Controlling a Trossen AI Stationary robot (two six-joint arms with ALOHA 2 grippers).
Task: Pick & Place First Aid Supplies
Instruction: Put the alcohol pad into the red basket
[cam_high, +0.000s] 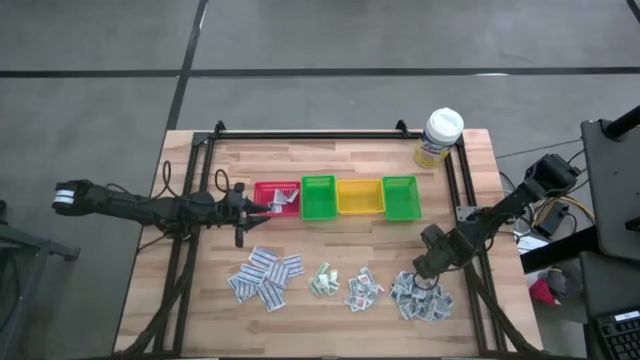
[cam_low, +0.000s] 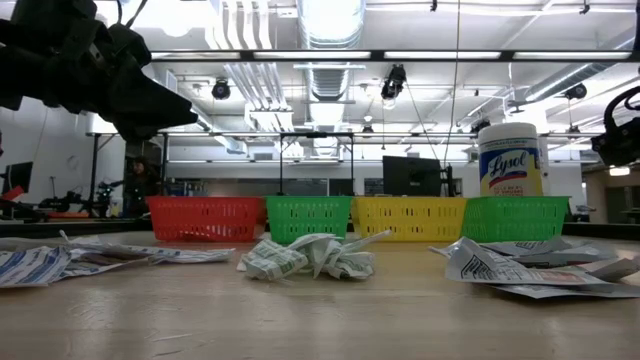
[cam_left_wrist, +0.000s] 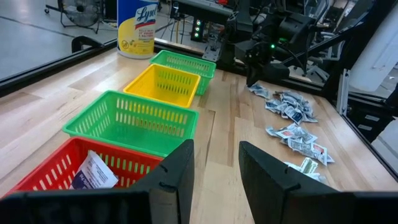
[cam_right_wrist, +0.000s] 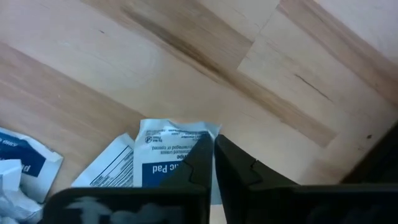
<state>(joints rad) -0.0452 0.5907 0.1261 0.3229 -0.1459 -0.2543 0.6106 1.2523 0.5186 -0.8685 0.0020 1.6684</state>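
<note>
A wooden table (cam_high: 330, 305) sits on a grey floor. The right gripper (cam_right_wrist: 214, 163) is down low at the right-hand pile of packets (cam_high: 420, 297). Its fingers are pinched tight on one white packet with a blue stripe (cam_right_wrist: 163, 155).

The left gripper (cam_left_wrist: 216, 169) hangs by the red bin (cam_high: 277, 198), fingers apart and holding nothing. A few white packets lie in the red bin. The two green bins (cam_high: 318, 198) (cam_high: 399, 197) and the yellow bin (cam_high: 360, 197) look bare inside. More packets (cam_high: 266, 277) lie in piles along the front. A bottle (cam_high: 439, 137) stands at the back.
</note>
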